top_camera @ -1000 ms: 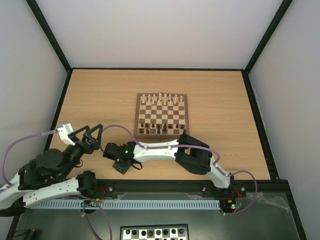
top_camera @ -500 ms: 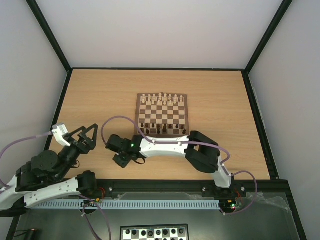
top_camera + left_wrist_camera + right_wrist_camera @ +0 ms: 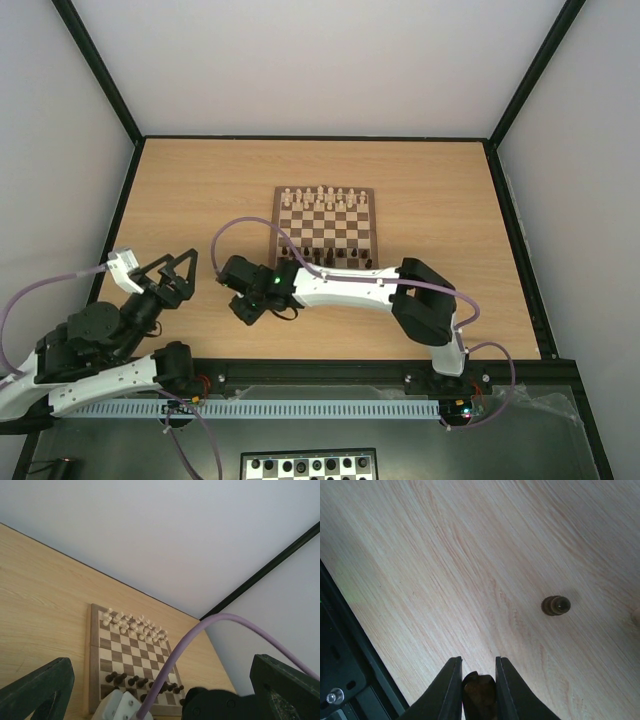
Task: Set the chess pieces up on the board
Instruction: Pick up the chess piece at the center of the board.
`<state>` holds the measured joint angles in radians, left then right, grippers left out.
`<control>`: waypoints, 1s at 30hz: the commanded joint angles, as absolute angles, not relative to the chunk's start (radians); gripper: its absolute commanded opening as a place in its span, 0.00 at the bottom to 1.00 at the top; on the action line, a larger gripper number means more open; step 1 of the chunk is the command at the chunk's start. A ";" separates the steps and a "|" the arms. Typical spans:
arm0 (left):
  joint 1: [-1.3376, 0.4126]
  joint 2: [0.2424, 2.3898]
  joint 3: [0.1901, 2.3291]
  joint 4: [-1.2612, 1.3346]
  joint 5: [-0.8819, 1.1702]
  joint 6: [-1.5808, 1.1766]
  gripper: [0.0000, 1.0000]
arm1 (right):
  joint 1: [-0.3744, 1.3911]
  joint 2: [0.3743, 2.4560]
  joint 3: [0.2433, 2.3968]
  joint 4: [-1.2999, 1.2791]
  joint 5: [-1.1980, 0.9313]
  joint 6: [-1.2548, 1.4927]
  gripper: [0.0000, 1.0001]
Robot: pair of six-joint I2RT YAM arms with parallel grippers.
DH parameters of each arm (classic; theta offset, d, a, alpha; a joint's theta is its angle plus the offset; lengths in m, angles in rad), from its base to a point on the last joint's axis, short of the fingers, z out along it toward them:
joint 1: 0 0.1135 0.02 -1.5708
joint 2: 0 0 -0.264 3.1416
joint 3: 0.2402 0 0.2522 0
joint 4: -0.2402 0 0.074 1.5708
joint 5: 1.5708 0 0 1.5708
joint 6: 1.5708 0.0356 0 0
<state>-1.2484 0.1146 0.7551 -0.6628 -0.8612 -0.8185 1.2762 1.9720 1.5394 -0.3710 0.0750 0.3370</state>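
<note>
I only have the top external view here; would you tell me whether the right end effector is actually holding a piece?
Observer: Yes. The right wrist view shows the right end effector shut on a dark brown chess piece.
Operator: Thank you. Is anything on the wood near it?
Observer: A second dark piece sits on the table, apart from the fingers.
Operator: And the other arm?
Observer: The left wrist view shows the left end effector open, with nothing between its fingers.

Board (image 3: 325, 226) central on table (image 3: 200, 190), chess pieces (image 3: 318, 262) on its near rows, loose piece (image 3: 555, 605) on table.
</note>
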 commanded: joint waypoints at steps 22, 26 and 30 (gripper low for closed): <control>-1.242 0.077 0.571 -0.601 -0.862 -0.912 1.00 | 1.208 1.815 1.455 -0.395 0.108 0.357 0.14; -1.242 0.098 0.553 -0.599 -0.855 -0.933 1.00 | 1.194 1.795 1.411 -0.371 0.108 0.367 0.14; -1.242 0.096 0.534 -0.597 -0.844 -0.945 0.99 | 1.180 1.773 1.359 -0.339 0.090 0.386 0.14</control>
